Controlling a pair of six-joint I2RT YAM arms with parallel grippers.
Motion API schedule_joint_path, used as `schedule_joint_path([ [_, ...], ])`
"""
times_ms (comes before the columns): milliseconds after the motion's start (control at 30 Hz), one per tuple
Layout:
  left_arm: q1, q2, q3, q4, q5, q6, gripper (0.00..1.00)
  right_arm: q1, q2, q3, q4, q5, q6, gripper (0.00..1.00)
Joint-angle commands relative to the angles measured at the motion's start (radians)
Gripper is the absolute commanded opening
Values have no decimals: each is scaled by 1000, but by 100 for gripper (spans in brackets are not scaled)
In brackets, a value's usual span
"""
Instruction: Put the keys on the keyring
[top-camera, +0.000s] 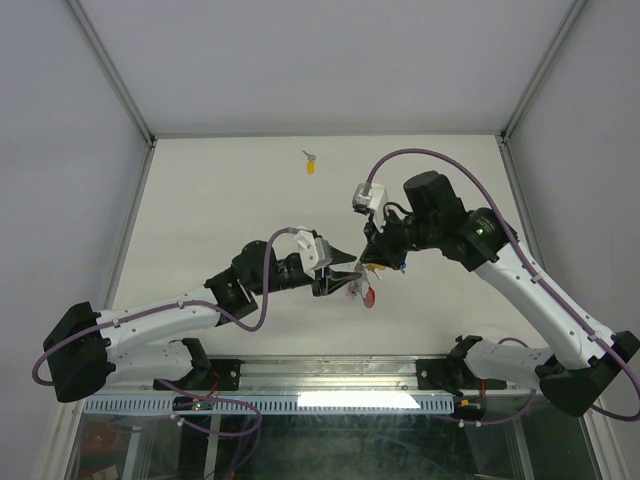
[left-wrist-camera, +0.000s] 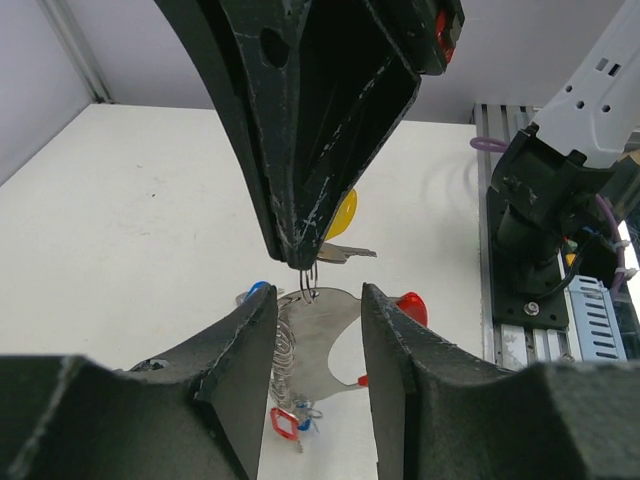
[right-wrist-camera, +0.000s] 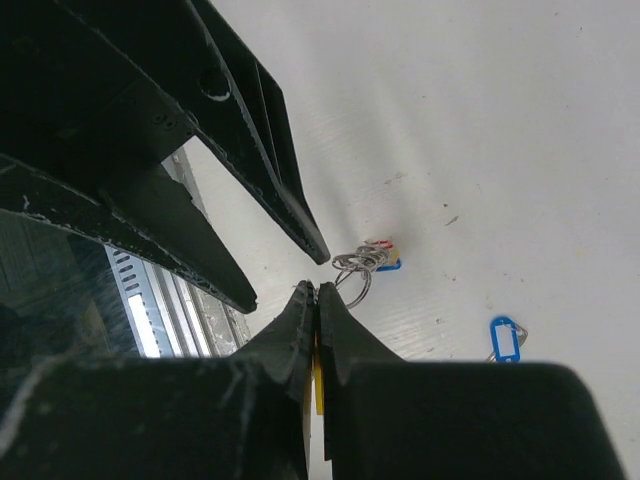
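the right jaws are pinching a thin ring of the keyring (left-wrist-camera: 322, 335) high over the middle of the surface (top-camera: 200, 215). the left jaws, spread around it, should be closing slowly, holding it steady.

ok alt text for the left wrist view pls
From above, the right gripper pinches a thin wire loop of the keyring, between the left gripper's parted fingers. A yellow-tagged key shows just behind it.

I have the left hand (top-camera: 340, 275) and right hand (top-camera: 372, 262) tip to tip over the table (top-camera: 220, 200) centre, the keyring (top-camera: 362, 290) between them. One key (top-camera: 311, 163) lies far behind, well apart.
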Motion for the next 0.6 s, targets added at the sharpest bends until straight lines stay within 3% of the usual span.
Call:
schedule_joint_path([
  [0,-18,21,60,-18,-34,31,37,5,-11,41,76,-17,33,0],
  [567,-24,43,83,-35,-45,51,26,20,-17,25,94,-28,27,0],
])
